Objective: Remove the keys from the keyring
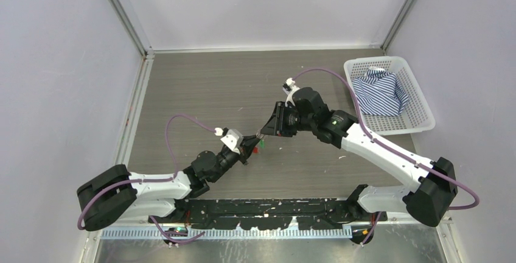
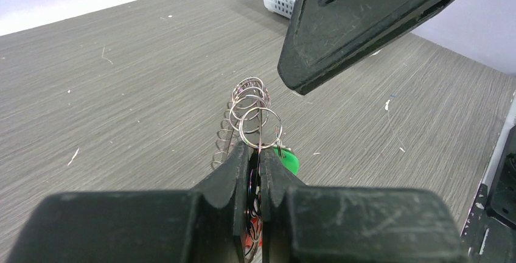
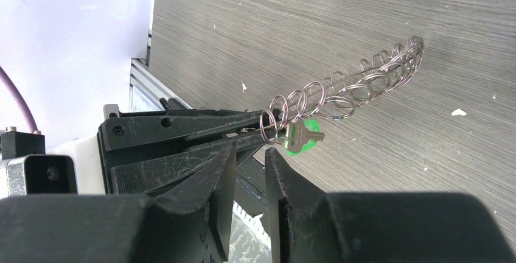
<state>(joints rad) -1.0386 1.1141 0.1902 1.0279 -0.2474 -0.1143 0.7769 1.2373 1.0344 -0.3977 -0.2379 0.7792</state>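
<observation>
Mid-step: working the first key off. Gripping the keyring (image 2: 260, 128) by its lower edge with the left claw (image 2: 255, 153), jaws pressed tight on the wire, ring upright and apparently held up off the tabletop (image 2: 122, 80). Hanging from that ring at 4 o'clock in the left wrist view, just beside the fingers: the green-headed key (image 2: 291, 161). Trailing away toward 2 o'clock in the right wrist view: a chain of wire rings (image 3: 365, 86), far end either up off the tabletop or resting on it; cannot tell which. Also made out: a red-headed key, just by the left claw's fingers.

Hovering just beside the ring with the right claw (image 3: 251, 150), placed at 2 o'clock of the left claw in the top view; jaws apart by a narrow gap, nothing between them, no contact with the key.

Judged early in the task: key not yet off. Next, probably: bring the right claw onto the green head, near 3 o'clock of its fingertips, close on it, then walk it round the coil to the split end, the left claw opening soon after the right one closes. Calls for fine alignment; thin wire, easy to slip or twist.
</observation>
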